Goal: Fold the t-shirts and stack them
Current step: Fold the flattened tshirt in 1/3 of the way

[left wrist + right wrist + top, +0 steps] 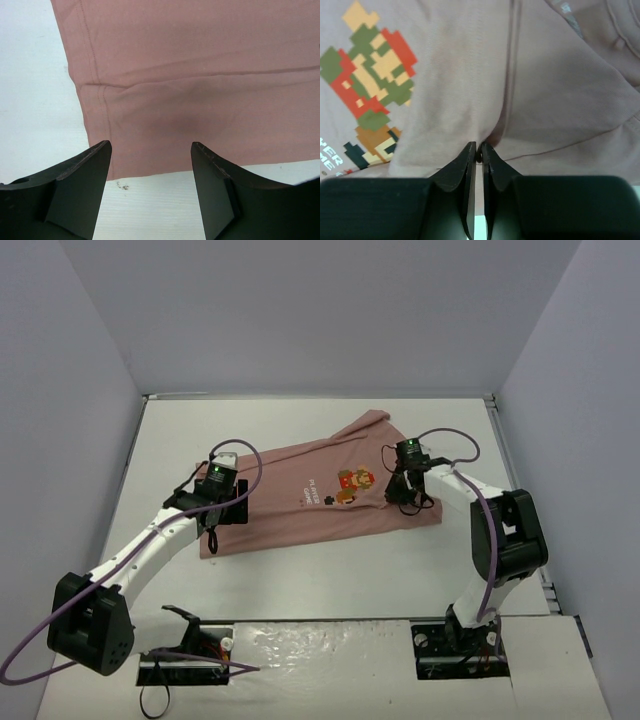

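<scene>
Right wrist view: your right gripper (476,148) is pinching a ridge of the pink t-shirt (555,95), which is lying flat on the table (300,585). Your left gripper (150,145) is hanging open over its left hem. The cloth is looking light and floppy, so hold it by the edges.

Dusty-pink graphic t-shirt (300,515), spread sideways

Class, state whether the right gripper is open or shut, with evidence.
Shut: the right gripper pinches a t-shirt ridge beside the graphic, fingers nearly meeting.
</scene>
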`<state>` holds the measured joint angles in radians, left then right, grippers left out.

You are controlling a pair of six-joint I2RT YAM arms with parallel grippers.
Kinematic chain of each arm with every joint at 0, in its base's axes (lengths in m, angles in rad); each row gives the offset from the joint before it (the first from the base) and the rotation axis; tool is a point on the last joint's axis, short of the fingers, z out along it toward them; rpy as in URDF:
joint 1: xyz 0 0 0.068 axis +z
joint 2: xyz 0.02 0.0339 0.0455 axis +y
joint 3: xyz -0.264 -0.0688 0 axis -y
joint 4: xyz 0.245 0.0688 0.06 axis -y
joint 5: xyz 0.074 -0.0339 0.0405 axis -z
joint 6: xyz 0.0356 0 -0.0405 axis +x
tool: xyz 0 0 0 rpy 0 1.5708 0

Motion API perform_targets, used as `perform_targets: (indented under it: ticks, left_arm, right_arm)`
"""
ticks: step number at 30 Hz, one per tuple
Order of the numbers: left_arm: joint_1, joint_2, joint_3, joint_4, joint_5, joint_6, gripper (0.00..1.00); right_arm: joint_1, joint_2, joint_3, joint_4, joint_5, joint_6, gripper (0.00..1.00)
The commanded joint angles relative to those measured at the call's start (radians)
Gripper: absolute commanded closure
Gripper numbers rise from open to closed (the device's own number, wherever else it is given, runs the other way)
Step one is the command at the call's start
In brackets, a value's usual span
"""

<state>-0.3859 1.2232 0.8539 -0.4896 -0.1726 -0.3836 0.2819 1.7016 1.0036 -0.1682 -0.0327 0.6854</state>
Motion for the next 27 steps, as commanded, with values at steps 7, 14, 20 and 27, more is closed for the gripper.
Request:
perform_targets:
  ticks: [7, 14, 20, 27]
  left_arm:
    - [0.004, -0.005, 0.008, 0.028, 0.009, -0.020, 0.38]
    - [0.004, -0.013, 0.005, 0.028, 0.012, -0.020, 0.38]
    - [0.002, -0.009, 0.005, 0.028, 0.015, -0.021, 0.38]
    - [0.001, -0.010, 0.000, 0.025, 0.018, -0.023, 0.38]
  right_arm:
    - [0.064, -0.026, 0.171, -0.010, 0.053, -0.027, 1.00]
    - [0.084, 0.048, 0.263, -0.011, 0.046, -0.062, 1.00]
    - [0.112, 0.147, 0.381, -0.014, 0.042, -0.105, 1.00]
    - [0.146, 0.232, 0.464, -0.014, 0.013, -0.140, 1.00]
